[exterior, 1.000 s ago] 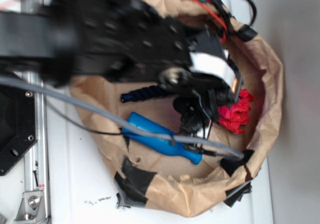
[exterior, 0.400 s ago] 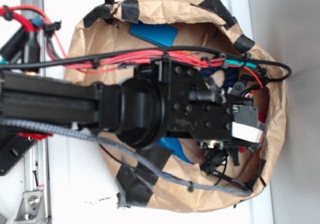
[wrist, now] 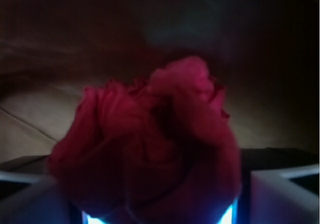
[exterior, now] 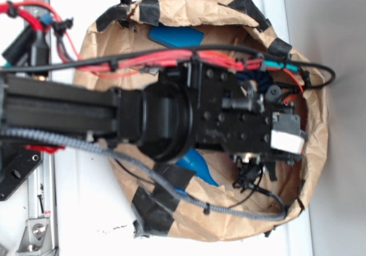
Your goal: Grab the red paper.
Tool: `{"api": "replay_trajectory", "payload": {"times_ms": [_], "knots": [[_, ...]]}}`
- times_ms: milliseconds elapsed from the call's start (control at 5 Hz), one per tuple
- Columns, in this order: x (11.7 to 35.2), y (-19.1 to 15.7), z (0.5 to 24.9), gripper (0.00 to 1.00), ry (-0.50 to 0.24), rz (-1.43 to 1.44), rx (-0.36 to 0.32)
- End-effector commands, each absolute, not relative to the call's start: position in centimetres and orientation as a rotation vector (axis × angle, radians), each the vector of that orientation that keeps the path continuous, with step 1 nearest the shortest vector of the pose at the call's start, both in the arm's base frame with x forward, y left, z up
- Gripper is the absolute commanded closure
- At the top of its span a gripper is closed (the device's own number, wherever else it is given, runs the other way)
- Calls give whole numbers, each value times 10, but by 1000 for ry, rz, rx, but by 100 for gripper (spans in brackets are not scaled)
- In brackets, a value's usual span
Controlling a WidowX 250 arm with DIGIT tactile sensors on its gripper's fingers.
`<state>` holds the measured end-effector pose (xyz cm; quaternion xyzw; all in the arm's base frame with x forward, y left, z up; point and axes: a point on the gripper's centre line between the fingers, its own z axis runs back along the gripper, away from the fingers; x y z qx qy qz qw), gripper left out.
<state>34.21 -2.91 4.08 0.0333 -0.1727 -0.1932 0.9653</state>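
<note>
White tabletop (exterior: 86, 210) w/ tan brown paper nest edged in black tape (exterior: 311, 170); crumpled bright red paper wad (wrist: 150, 159) sits btwn black gripper (wrist: 159, 204) jaws at 6 o'clock, grip state unclear.

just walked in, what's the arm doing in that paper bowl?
The WidowX arm is reaching into the taped brown paper nest for the red paper. The wrist view shows the crumpled red wad filling the frame, sitting right between the fingers. From outside, the arm hides the wad. Whether the gripper has closed on it is unclear. A blue bottle lies partly under the arm.
</note>
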Motion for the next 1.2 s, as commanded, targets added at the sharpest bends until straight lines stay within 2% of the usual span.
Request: {"api": "replay_trajectory", "payload": {"times_ms": [0,200,400,600,1000], "knots": [[296,15,158,21,-348,-15,-16],[272,30,171,100,-104,162,170],[266,31,171,100,58,199,305],[268,23,162,0,200,275,271],[268,23,162,0,200,275,271]]}}
